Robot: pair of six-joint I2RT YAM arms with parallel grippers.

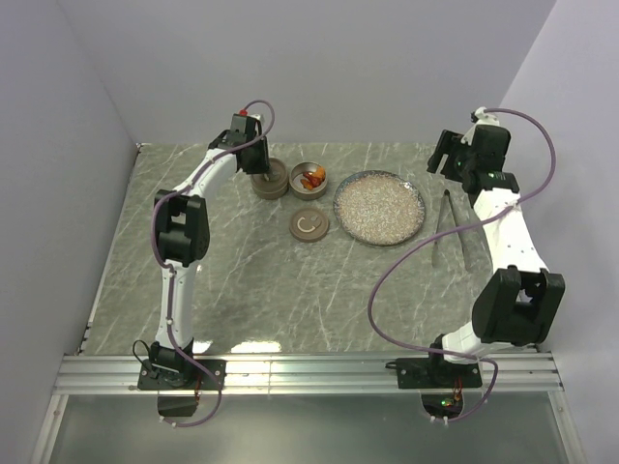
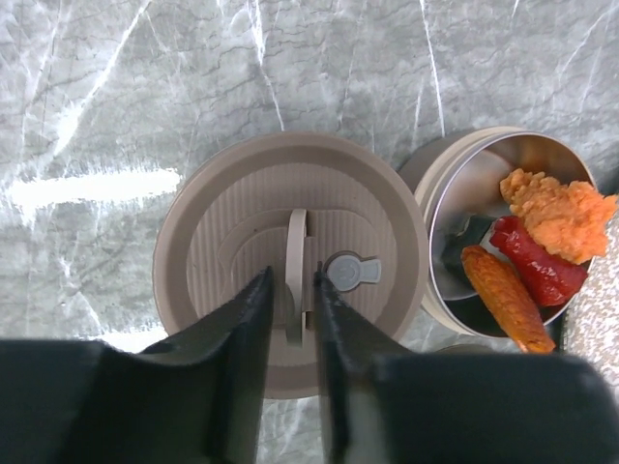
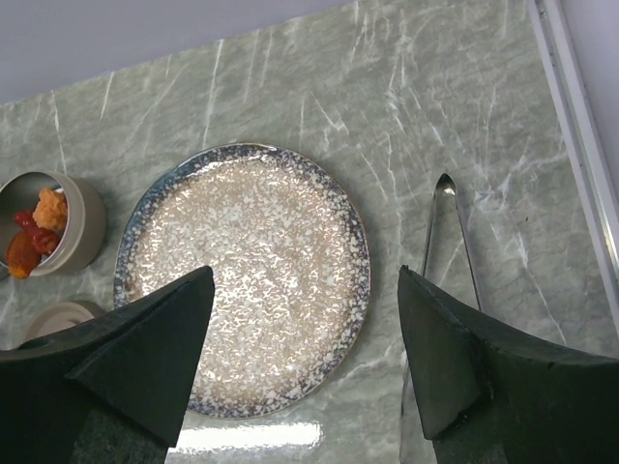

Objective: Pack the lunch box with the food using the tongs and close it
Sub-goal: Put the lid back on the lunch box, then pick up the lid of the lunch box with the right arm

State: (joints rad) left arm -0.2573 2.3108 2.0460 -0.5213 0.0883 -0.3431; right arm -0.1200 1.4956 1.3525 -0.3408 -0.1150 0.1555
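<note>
The lunch box is in round tan tiers. One tier wears a ribbed lid (image 2: 232, 242) with an upright handle (image 2: 296, 253). My left gripper (image 2: 292, 278) hangs over it, its jaws slightly open on either side of the handle, with a thin gap on each side. Right of it stands an open metal-lined tier (image 2: 455, 174) holding the food (image 2: 556, 215): an orange crumbed piece, a red piece and an orange stick. The tongs (image 1: 453, 227) lie on the table right of the plate. My right gripper (image 3: 305, 280) is raised, wide open and holding nothing, above the plate's right edge.
A speckled grey plate (image 1: 379, 206) with nothing on it sits mid-table. A small tan lid (image 1: 309, 225) lies flat in front of the open tier. Grey walls close in the left, back and right sides. A metal rail runs along the near edge.
</note>
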